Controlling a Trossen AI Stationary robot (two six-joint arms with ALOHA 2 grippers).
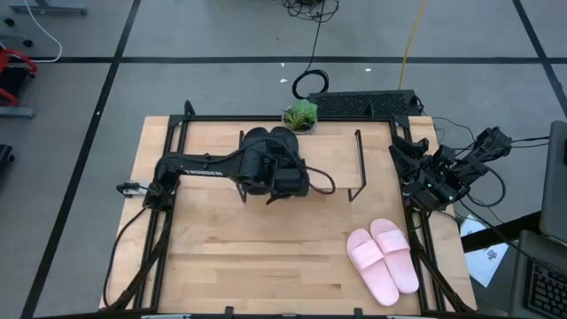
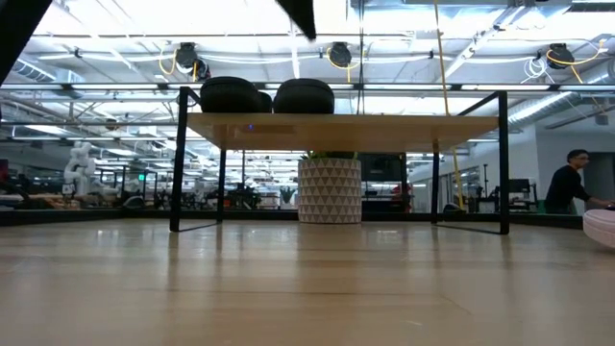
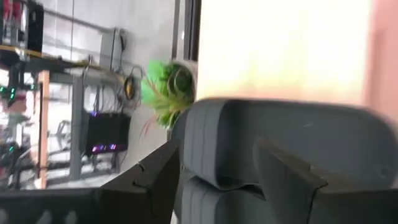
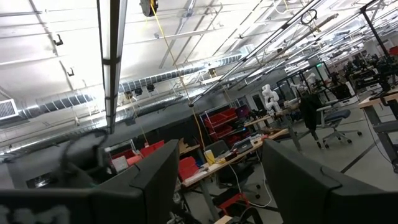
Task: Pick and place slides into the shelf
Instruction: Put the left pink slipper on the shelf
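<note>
Table (image 1: 221,266): wooden top, both arms mounted at its sides. Shelf (image 2: 336,128) stands at the far half, plank top on thin black legs, a potted plant (image 2: 330,187) behind it.

Left arm reaches across the shelf's left part. Left gripper (image 3: 217,180) hangs just above the black slides (image 2: 269,96), jaws half open, one finger either side of a black strap, holding nothing. The black pair sits side by side on the plank top, near its left end.

Right arm is folded at the table's right edge; right gripper (image 4: 217,180) points up into the room, jaws apart, empty.

Pink slides (image 1: 383,259) lie together on the table, front right, well apart from the shelf.

Judgement: black pair is placed; the step in hand is clearing the left gripper. Lift straight up, jaws open, so no finger catches a strap and drags a slide off the plank. Pink pair is nearer the right arm.
</note>
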